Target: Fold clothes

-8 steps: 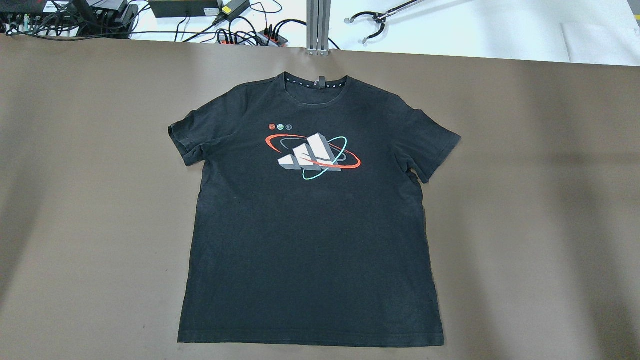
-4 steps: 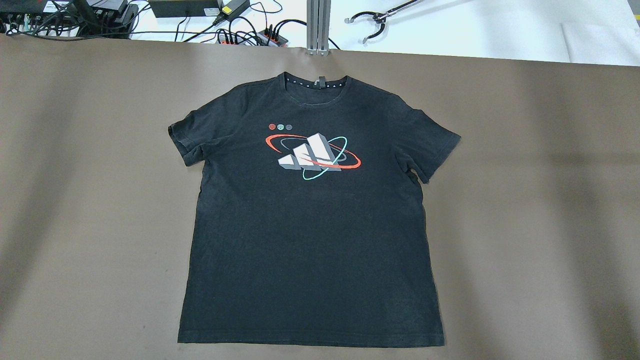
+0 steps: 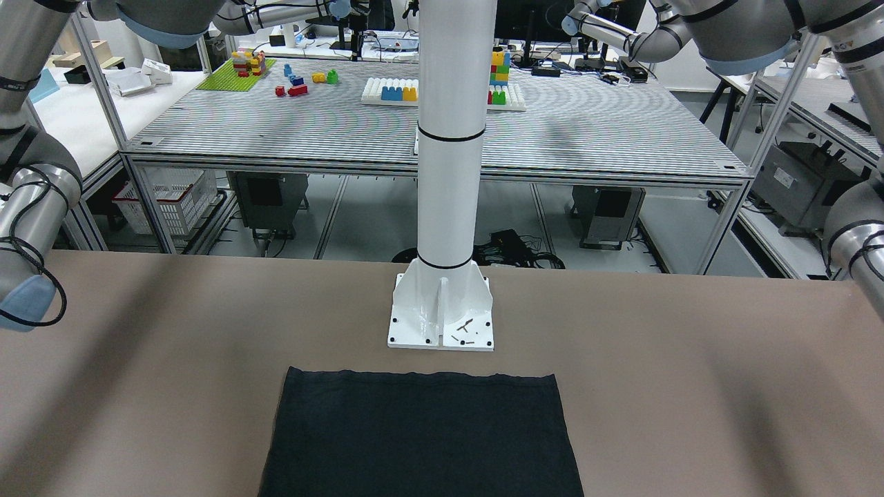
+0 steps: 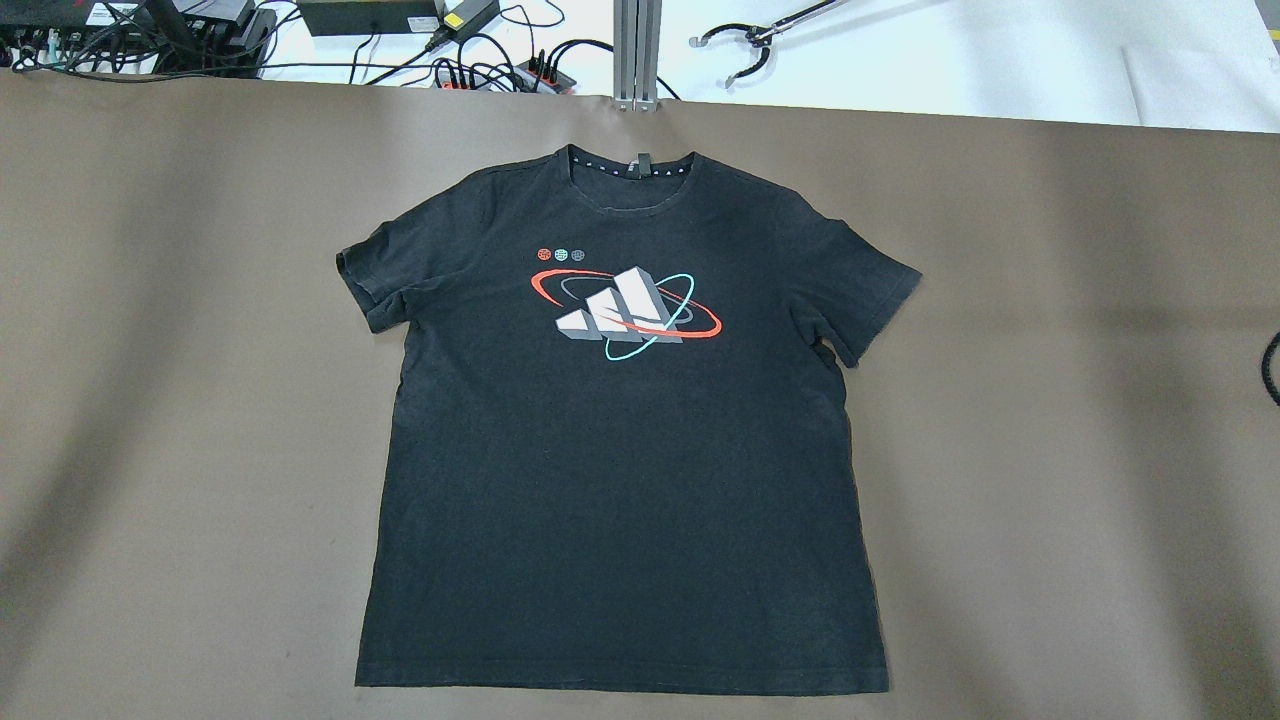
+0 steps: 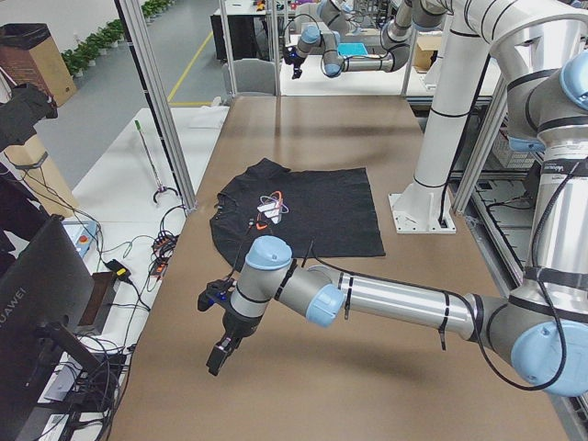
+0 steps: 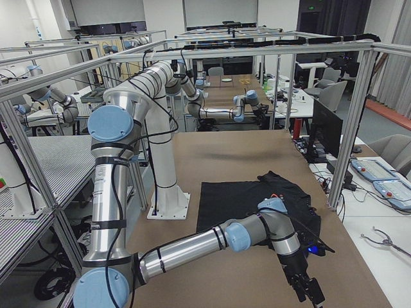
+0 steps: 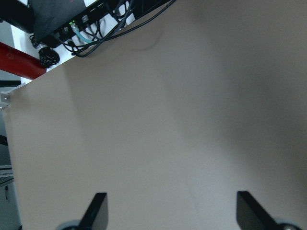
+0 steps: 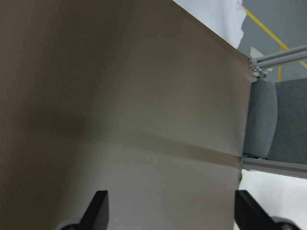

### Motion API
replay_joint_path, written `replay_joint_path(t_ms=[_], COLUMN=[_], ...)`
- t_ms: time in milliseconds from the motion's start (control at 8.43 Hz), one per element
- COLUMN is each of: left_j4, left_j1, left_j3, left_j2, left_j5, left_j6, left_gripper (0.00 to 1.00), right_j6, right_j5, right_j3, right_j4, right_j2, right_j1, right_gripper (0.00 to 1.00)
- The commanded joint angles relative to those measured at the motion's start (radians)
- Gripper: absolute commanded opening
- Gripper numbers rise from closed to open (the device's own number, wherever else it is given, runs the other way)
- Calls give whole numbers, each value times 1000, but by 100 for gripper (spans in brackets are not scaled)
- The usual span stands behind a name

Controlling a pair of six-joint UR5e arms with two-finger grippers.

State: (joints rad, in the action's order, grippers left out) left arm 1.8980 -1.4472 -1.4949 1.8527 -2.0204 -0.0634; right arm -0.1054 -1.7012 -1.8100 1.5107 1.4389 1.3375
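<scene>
The clothes are one black T-shirt (image 4: 620, 480) with a white, red and teal logo, lying flat and face up on the brown table (image 4: 1050, 400), collar at the far side. The front-facing view shows only its plain lower half (image 3: 421, 435), hem toward the white pillar's base plate (image 3: 440, 324). My left gripper (image 7: 170, 211) is open and empty over bare table, well off the shirt's left side (image 5: 219, 354). My right gripper (image 8: 170, 211) is open and empty over bare table near the right end (image 6: 308, 290).
An aluminium post (image 4: 636, 55) stands at the far table edge behind the collar. Cables and power strips (image 4: 480, 70) and a grabber tool (image 4: 760, 40) lie on the white bench beyond. A black cable (image 4: 1272, 368) shows at the overhead view's right edge.
A black cable has come into the right edge of the overhead view. The shirt has not moved.
</scene>
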Motion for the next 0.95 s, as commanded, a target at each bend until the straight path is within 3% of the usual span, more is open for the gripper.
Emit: replay_joint_path(t_ms=[0,237,474,830], left_j4=[6,137,324,395], left_j1=[121,215,295,401], left_j3=[45,134,284,405], left_j2=[87,121,187,301], left_j5=[-9,-35,-61,-60], left_j6=[-158,-322,-494,-610], left_gripper=[95,95,94,94], right_j6=[-218,-376,-408,-410], right_j5=[-23,-94,-115,-115], right_j3=[145,256,287,285], right_j4=[-58,-205,-222,-228], right_j2=[-141,-215,-252,-258], right_j1=[-177,-257,-287,-313], right_gripper=[94,94,94,94])
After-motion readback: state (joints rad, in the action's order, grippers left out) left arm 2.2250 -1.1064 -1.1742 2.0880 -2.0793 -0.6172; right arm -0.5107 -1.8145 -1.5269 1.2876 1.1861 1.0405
